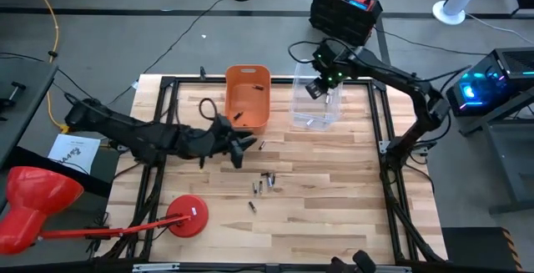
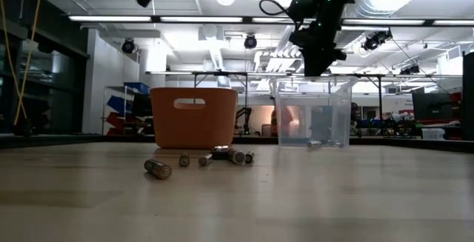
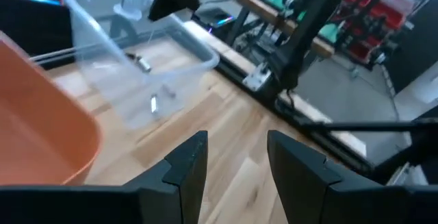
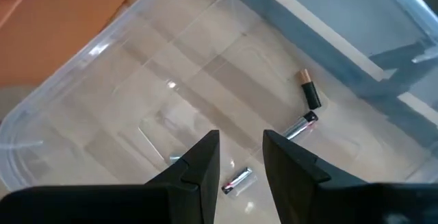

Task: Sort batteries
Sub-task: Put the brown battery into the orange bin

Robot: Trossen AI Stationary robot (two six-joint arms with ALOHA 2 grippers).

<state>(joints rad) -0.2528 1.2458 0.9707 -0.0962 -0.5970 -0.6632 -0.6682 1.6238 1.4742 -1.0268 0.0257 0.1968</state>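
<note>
— So where are the small cylindrical batteries (image 1: pixel 265 181) sitting?

— Most lie loose on the pale wooden slat table (image 1: pixel 334 198), in a little cluster near its middle, with one cell (image 1: pixel 252 207) a bit apart toward the front edge. The low view shows them as short dark and silvery cylinders on their sides (image 2: pixel 158 169). Another one lies just beside the front of the orange plastic bin (image 1: pixel 247 98), and two dark cells rest inside that bin.

— And the other container?

— The clear plastic bin (image 1: pixel 315 106) stands next to the orange one, on its right. On its floor are a copper-topped dark cell (image 4: pixel 308 91) and two silvery ones (image 4: pixel 300 125), the first two nearly touching end to end, the third (image 4: pixel 237 179) a little apart.

— What about the arms?

— The right gripper (image 4: pixel 239 157) hangs above the clear bin, looking down into it; its two dark fingers stand apart with nothing between them. The left gripper (image 1: pixel 242 149) is above the table in front of the orange bin, near the loose cells, lifted off the surface; its fingers (image 3: pixel 179 166) are spread too, holding nothing.

— Anything else nearby?

— A red desk lamp (image 1: pixel 37 206) lies at the table's front left corner, and a black case with a red top (image 1: pixel 345 10) sits on the floor beyond the clear bin.
</note>
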